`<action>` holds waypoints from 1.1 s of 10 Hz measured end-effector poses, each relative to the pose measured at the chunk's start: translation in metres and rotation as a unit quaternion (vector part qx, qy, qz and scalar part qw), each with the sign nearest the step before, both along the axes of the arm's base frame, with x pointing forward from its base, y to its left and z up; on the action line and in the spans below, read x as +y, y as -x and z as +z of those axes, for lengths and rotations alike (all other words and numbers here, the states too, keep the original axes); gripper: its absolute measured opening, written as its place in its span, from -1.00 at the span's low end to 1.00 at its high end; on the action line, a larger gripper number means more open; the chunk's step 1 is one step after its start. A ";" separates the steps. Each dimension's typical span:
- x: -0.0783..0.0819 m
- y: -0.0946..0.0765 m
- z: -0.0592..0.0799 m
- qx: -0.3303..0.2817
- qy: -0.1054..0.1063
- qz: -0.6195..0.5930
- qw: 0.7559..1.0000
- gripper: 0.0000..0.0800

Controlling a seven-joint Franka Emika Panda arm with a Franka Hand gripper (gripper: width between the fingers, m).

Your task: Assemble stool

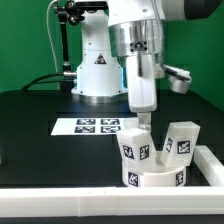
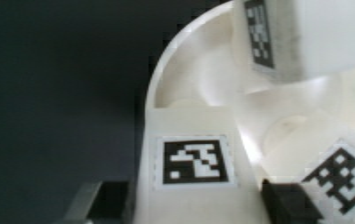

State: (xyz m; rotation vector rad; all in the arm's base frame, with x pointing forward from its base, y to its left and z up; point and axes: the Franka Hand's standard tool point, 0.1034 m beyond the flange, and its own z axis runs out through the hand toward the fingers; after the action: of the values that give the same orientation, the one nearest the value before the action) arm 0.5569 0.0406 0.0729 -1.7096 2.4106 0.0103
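The white round stool seat (image 1: 157, 180) lies at the front right of the table, inside the corner of the rail. One white tagged leg (image 1: 135, 150) stands upright on the seat. My gripper (image 1: 145, 123) comes straight down onto its top. In the wrist view the dark fingers (image 2: 108, 201) flank this leg (image 2: 195, 160) on both sides with no visible gap, so the gripper is shut on it. The seat's curved surface (image 2: 195, 75) shows around it. Another tagged leg (image 1: 181, 139) stands just to the exterior view's right; tagged white parts (image 2: 343, 175) also show in the wrist view.
The white L-shaped rail (image 1: 212, 166) runs along the right and front of the seat. The marker board (image 1: 97, 126) lies flat on the black table behind the seat. The robot base (image 1: 98, 70) stands at the back.
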 end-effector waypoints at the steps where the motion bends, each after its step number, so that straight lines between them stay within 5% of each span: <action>1: 0.000 -0.001 0.000 -0.001 -0.011 -0.054 0.998 -0.15; 7: 0.005 -0.002 0.001 0.007 -0.036 -0.169 0.985 -0.15; 9: 0.014 -0.006 0.012 0.017 -0.041 -0.118 0.992 0.53; 11: 0.017 -0.011 0.024 0.007 -0.046 -0.103 0.994 0.61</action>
State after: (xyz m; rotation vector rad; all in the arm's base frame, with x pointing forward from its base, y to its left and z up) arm 0.5678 0.0580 0.0964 -1.4196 2.5424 0.1030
